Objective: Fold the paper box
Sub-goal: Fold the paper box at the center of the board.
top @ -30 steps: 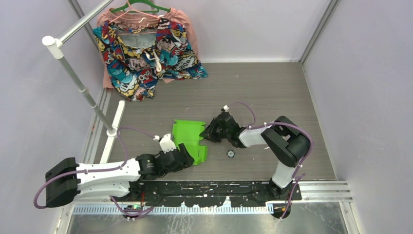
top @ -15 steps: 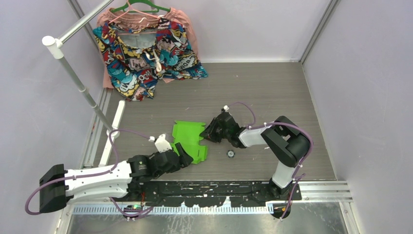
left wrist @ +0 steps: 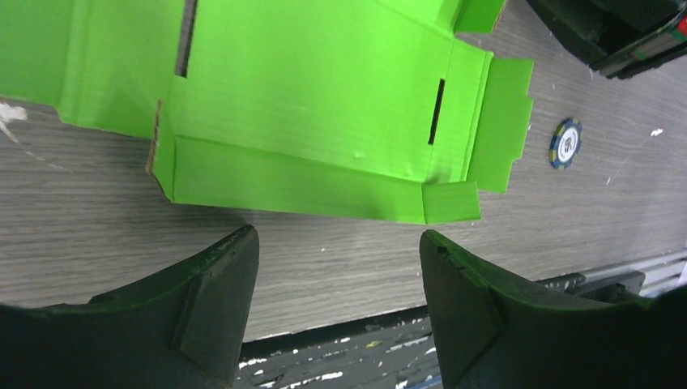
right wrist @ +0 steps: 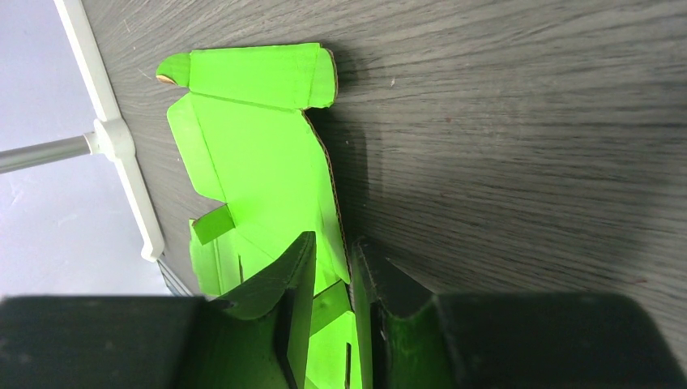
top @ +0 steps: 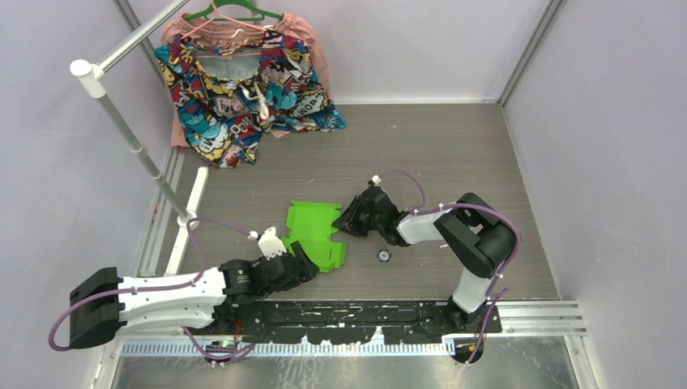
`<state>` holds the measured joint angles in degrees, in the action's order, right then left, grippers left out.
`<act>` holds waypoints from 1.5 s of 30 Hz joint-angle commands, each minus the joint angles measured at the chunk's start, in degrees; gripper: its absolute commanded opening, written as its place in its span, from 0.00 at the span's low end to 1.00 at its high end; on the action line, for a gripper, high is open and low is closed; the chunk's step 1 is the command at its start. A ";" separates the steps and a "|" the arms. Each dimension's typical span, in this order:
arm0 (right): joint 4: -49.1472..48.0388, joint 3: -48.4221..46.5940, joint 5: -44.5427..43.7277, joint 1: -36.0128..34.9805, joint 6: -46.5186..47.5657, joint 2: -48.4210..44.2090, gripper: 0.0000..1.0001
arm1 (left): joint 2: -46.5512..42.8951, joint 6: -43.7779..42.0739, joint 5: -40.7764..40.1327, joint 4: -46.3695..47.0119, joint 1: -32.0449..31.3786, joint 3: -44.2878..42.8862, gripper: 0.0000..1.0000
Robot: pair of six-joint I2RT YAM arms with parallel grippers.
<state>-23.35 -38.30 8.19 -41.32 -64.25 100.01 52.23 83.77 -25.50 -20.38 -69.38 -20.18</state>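
The paper box is a flat lime-green die-cut sheet lying on the grey wood table, with slots and small tabs along its edges. In the left wrist view the paper box fills the upper part, and my left gripper stands open just short of its near flap, touching nothing. My left gripper sits at the sheet's near-left corner. My right gripper is at the sheet's right edge. In the right wrist view my right gripper has its narrow jaws slightly open at the raised edge of the paper box.
A small round dark token lies right of the sheet, also seen as the token. A patterned garment hangs at the back left on a rack with a grey pole and white foot. A black strip runs along the near edge.
My left arm has drawn back a little toward the near-left, away from the sheet, with its jaws slightly wider. The right gripper and the sheet have stayed put.
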 commanded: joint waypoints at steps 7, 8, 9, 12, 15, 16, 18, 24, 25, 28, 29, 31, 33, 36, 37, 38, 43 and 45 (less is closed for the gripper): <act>9.68 1.49 -5.45 -0.97 3.22 -2.00 0.30 | 1.27 -2.15 -6.55 4.79 7.01 2.85 0.41; 10.44 1.63 -5.75 -1.02 3.80 -2.70 0.30 | 2.01 -3.52 -4.58 7.15 9.16 3.76 0.31; 11.23 1.72 -5.99 -1.05 4.23 -3.52 0.30 | 2.90 -4.79 -2.85 8.70 10.98 3.90 0.25; 13.99 1.88 -6.82 -1.07 5.56 -6.00 0.30 | 5.94 -7.93 -0.33 9.96 14.43 2.23 0.15; 17.35 2.01 -7.55 -1.08 7.16 -9.11 0.31 | 7.17 -10.70 0.73 8.74 16.43 0.00 0.14; 18.69 2.15 -7.83 -1.10 7.75 -10.93 0.32 | 6.83 -12.09 1.22 8.04 17.02 -0.74 0.13; 22.29 2.19 -7.92 -1.12 9.26 -14.37 0.34 | 5.79 -15.86 2.51 5.21 18.89 -2.91 0.09; 38.92 -2.23 -12.18 -1.20 17.44 -23.37 0.37 | 3.27 -31.17 8.69 -5.30 25.71 -11.41 0.03; 40.77 -3.20 -12.43 -1.22 18.71 -24.89 0.37 | 3.86 -33.61 9.92 -7.22 26.78 -13.52 0.03; 46.58 -7.77 -13.03 -1.63 24.13 -27.29 0.30 | 8.40 -40.43 13.06 -10.79 29.12 -19.90 0.05; 48.31 -9.98 -13.15 -1.65 25.98 -26.87 0.23 | 10.66 -42.14 14.26 -12.05 29.69 -22.77 0.05; 51.53 -14.56 -13.51 -1.61 29.22 -24.45 0.02 | 14.33 -43.76 16.13 -13.70 30.32 -25.80 0.02; 52.06 -18.82 -12.99 -1.61 31.78 -20.99 0.01 | 15.10 -43.42 18.06 -12.83 30.43 -26.08 0.04; 52.67 -24.12 -10.52 -1.56 35.65 -15.05 0.01 | 12.04 -41.62 18.27 -12.43 30.41 -25.01 0.17; 53.08 -25.81 -10.25 -1.51 36.79 -12.94 0.01 | 10.52 -41.25 17.58 -13.38 30.44 -25.04 0.25; 53.22 -27.39 -9.21 -1.54 37.99 -11.04 0.01 | 8.38 -41.09 16.90 -14.71 30.44 -25.33 0.33; 53.03 -33.73 -5.73 -1.51 43.06 -4.21 0.29 | -0.10 -38.46 16.12 -20.68 30.43 -25.67 0.93; 54.15 -36.16 -5.02 -1.65 45.24 -1.40 0.38 | -2.87 -36.51 17.58 -21.35 30.45 -24.20 0.99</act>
<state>29.02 -68.53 -0.16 -42.65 -25.56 95.83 54.06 44.21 -9.06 -37.98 -39.24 -44.75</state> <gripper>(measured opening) 0.322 0.942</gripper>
